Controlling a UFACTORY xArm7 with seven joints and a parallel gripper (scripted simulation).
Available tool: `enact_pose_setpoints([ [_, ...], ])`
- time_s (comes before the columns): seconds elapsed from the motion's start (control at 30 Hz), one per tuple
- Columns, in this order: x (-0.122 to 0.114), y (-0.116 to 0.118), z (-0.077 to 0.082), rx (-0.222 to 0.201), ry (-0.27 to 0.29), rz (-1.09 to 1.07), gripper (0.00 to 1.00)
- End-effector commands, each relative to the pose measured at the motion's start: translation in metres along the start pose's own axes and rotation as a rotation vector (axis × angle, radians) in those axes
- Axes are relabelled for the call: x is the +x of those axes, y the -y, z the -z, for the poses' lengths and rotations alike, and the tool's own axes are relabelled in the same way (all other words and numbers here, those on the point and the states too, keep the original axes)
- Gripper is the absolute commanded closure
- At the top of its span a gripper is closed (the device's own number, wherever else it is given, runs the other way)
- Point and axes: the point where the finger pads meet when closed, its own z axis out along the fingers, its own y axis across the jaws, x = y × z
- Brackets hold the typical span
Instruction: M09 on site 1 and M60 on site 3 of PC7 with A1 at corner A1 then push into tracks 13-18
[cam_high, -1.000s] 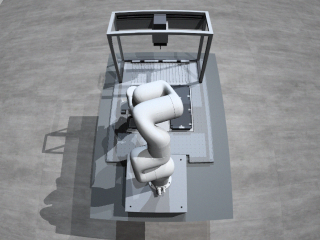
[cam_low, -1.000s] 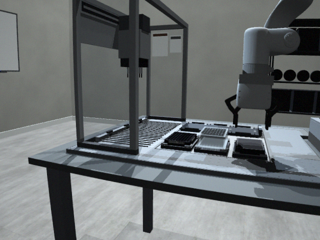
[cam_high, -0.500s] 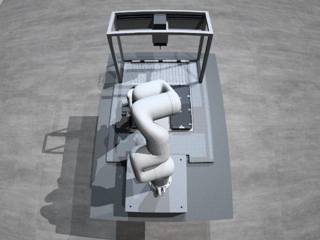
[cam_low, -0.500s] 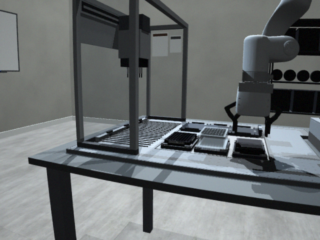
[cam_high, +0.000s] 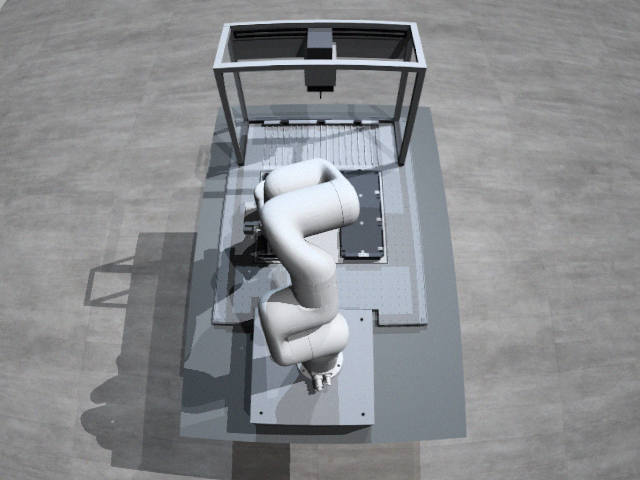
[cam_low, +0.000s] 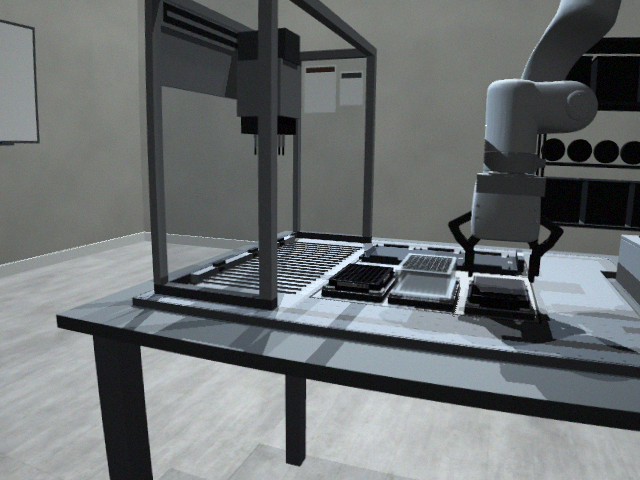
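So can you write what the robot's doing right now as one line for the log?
phase: reaching | gripper: open, empty, fingers straddling dark flat plate M60 in nearest nest | black carrier PC7: on apron, unloaded
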Motion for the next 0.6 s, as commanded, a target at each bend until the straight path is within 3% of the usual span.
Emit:
enact_pose_setpoints([
  [0.0, 0.0004, -0.0012, 0.0006, -0.003, -0.001, 0.0, 0.0],
  [0.57, 0.0004, -0.0012, -0.0074, -0.003, -0.001, 0.0, 0.0],
])
